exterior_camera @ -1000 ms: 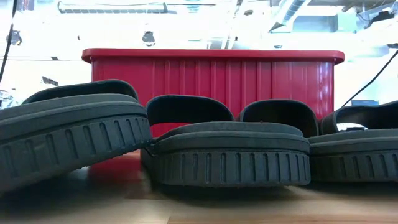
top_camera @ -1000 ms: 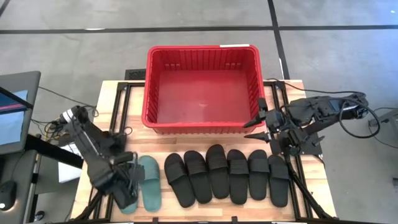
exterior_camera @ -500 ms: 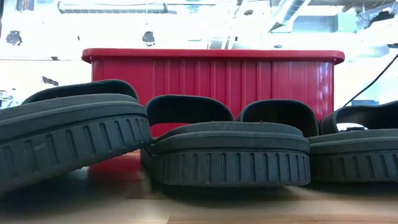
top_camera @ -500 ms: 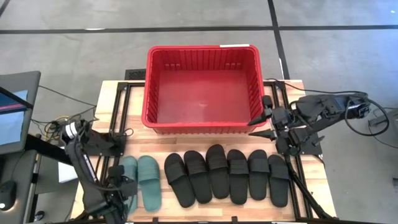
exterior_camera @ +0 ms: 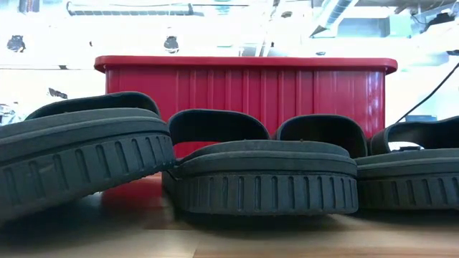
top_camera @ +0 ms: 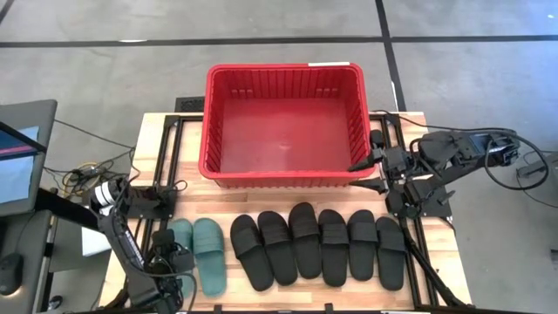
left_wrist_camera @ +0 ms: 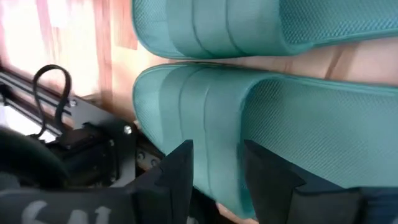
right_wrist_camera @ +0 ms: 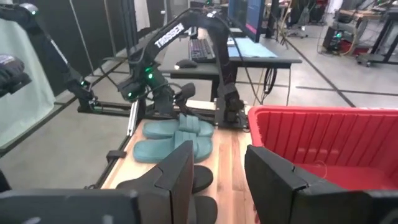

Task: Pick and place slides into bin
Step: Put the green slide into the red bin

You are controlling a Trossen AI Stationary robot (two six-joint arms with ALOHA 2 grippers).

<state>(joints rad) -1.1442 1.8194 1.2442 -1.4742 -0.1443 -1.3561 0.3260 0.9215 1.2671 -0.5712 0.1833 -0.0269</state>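
Two sage-green slides (top_camera: 209,253) lie side by side at the table's near left, soles down. Six black slides (top_camera: 318,247) lie in a row to their right and fill the low view (exterior_camera: 262,183). The red bin (top_camera: 212,122) stands empty at the far middle. My left gripper (top_camera: 174,260) is open and low at the outer side of the left green slide (left_wrist_camera: 205,124), level with its strap. My right gripper (top_camera: 359,177) is open and empty beside the bin's near right corner. My left gripper (left_wrist_camera: 214,152) stands with its open fingers (left_wrist_camera: 180,168) at the left green slide's strap, one over the strap and one at its heel-side edge. It comes in low from the table's left. I cannot tell whether the fingers touch the slide.
Black frame rails (top_camera: 166,166) run along the table's left and right sides. A monitor (top_camera: 22,157) stands off the table's left. The right wrist view looks across the bin's rim (right_wrist_camera: 323,112) to the green slides (right_wrist_camera: 174,137) and the left arm (right_wrist_camera: 155,81).
My left arm has drawn back from above the left green slide toward the table's near left corner and gone down. The left green slide was covered and now shows. No slide has moved.
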